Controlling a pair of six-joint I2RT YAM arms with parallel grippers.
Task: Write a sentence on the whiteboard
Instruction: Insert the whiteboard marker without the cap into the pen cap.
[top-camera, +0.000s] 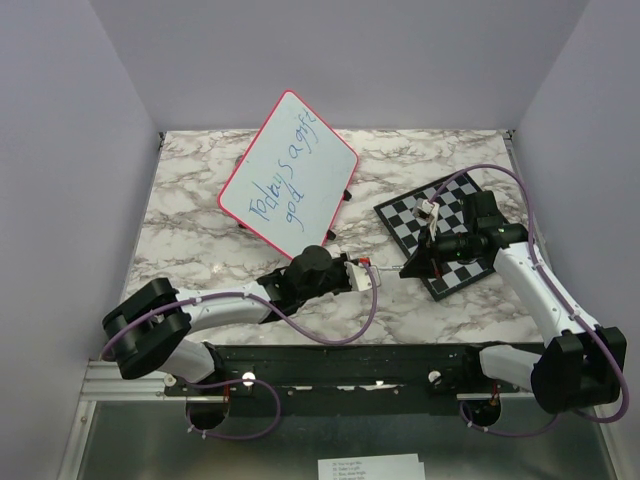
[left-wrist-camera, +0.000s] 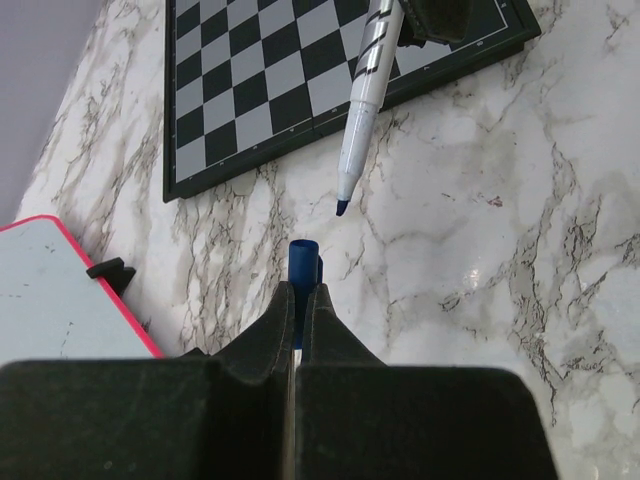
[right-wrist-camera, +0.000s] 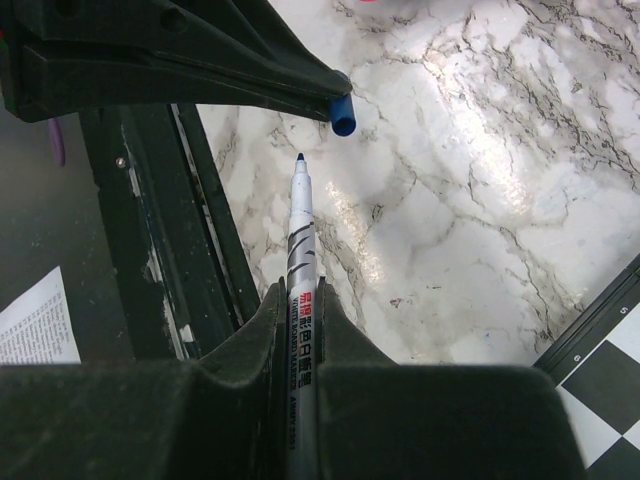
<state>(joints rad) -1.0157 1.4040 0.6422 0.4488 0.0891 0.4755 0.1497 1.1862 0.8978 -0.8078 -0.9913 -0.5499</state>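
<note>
Whiteboard where?
— Back left, blue sentence on it, near corner close to the left gripper.
— Grippers?
— Left gripper clamps the blue cap; right gripper clamps the marker, tip just outside it.

Whiteboard blocking upper centre; chessboard occupying centre right; bare tabletop lying open at left and between the two boards.
</note>
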